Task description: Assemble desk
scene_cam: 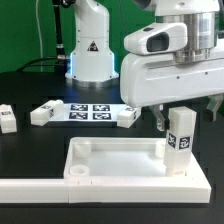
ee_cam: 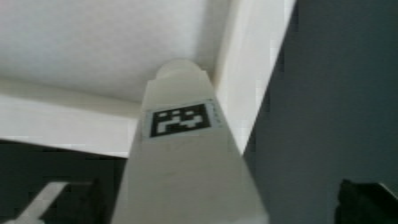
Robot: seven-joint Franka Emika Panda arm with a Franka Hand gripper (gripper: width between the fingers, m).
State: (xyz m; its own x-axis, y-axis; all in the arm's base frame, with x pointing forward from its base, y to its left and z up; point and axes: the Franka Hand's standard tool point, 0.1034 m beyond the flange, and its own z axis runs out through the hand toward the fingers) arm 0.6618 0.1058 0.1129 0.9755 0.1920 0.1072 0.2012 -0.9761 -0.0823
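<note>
The white desk top (scene_cam: 115, 150), a rimmed tray, lies at the front of the table with a round corner socket (scene_cam: 78, 172) showing. One white block leg (scene_cam: 181, 140) with a black-and-white tag stands upright at the tray's corner on the exterior view's right. My gripper (scene_cam: 187, 120) is lowered over this leg with a finger on each side and a visible gap, so it is open. In the wrist view the leg (ee_cam: 183, 150) rises between the fingers (ee_cam: 368, 200) over the tray floor (ee_cam: 89, 50). Three loose legs (scene_cam: 8, 120), (scene_cam: 45, 112), (scene_cam: 127, 118) lie behind.
The marker board (scene_cam: 90, 110) lies behind the tray between two of the loose legs. A long white border bar (scene_cam: 100, 190) runs along the tray's front. The arm's white base (scene_cam: 90, 50) stands at the back. The table is black.
</note>
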